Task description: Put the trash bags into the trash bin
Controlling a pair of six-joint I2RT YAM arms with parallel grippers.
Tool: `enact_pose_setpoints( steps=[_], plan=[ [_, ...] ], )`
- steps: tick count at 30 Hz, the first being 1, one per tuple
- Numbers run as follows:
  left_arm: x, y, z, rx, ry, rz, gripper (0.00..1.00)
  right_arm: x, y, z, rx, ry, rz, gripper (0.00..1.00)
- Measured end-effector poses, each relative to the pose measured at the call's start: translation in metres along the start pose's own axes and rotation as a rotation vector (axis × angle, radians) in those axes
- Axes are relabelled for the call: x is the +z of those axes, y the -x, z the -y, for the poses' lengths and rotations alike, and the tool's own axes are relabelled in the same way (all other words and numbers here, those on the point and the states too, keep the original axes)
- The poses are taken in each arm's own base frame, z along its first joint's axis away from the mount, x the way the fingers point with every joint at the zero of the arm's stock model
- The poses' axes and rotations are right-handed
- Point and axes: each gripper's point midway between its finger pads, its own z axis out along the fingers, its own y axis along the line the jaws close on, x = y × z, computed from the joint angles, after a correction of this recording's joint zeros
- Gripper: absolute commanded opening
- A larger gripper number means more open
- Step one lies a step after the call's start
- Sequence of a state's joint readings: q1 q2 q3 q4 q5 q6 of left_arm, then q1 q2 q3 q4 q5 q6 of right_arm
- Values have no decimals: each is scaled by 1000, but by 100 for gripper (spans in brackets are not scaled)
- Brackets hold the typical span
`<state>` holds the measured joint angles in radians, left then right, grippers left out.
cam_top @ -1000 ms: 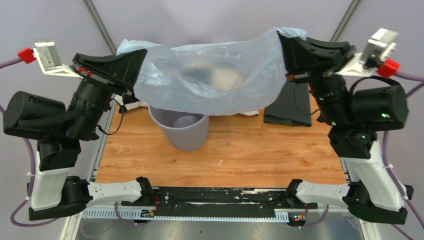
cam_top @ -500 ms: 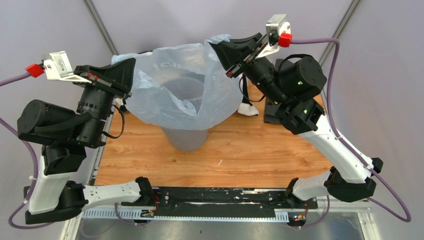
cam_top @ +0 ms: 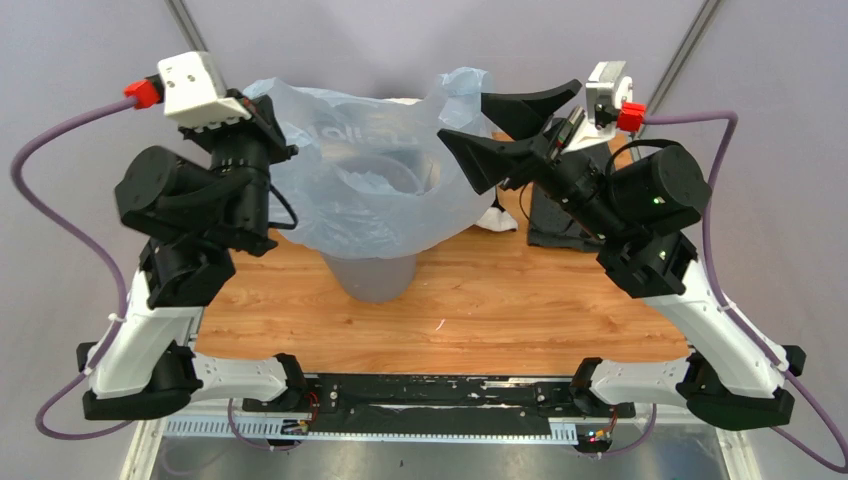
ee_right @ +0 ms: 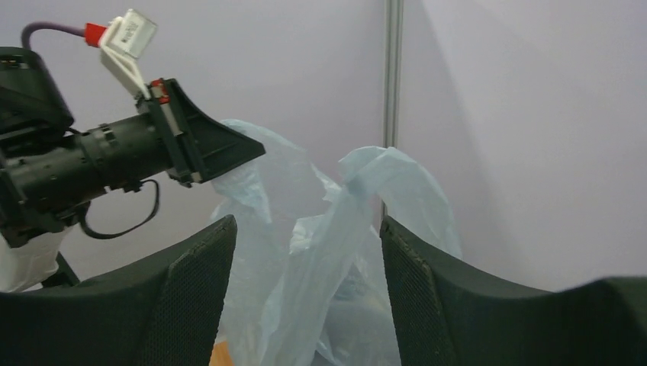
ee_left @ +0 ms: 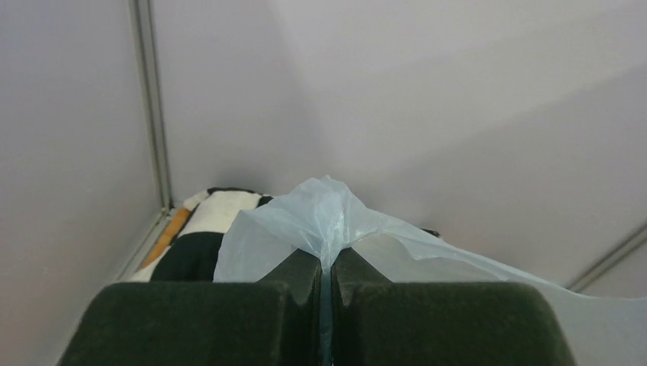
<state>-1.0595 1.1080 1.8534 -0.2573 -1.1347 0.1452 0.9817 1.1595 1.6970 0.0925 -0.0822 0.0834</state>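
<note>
Lowering step: my left gripper (ee_left: 328, 263) clamps the pale blue trash bag (cam_top: 365, 195), draped over the grey trash bin (cam_top: 372, 278) mid-frame. My right gripper (ee_right: 307, 229) gapes, gripping nothing; next I'd push the bag down inside.

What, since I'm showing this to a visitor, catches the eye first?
The pale blue bag, ballooning over the grey bin at the centre and hiding its rim. The left gripper is pinched shut on the bag's left edge, holding it up. The right gripper gapes open at the bag's right side, gripping nothing.
</note>
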Motion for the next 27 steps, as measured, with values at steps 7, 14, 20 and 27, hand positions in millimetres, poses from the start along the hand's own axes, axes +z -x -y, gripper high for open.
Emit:
enact_pose_setpoints(
  steps=[7,14,20,27],
  plan=[
    [29,-18,-14,120,135,-29,0,-31,15,-10,-2,45,-8,78],
    [40,-24,-40,116,199,-45,0,-72,6,-8,-27,26,-65,80],
    [44,-27,-54,122,233,-54,0,-111,-63,19,-44,-116,-238,77],
    [47,-28,-70,132,284,-54,0,-129,-209,44,-27,-243,-590,77]
  ],
)
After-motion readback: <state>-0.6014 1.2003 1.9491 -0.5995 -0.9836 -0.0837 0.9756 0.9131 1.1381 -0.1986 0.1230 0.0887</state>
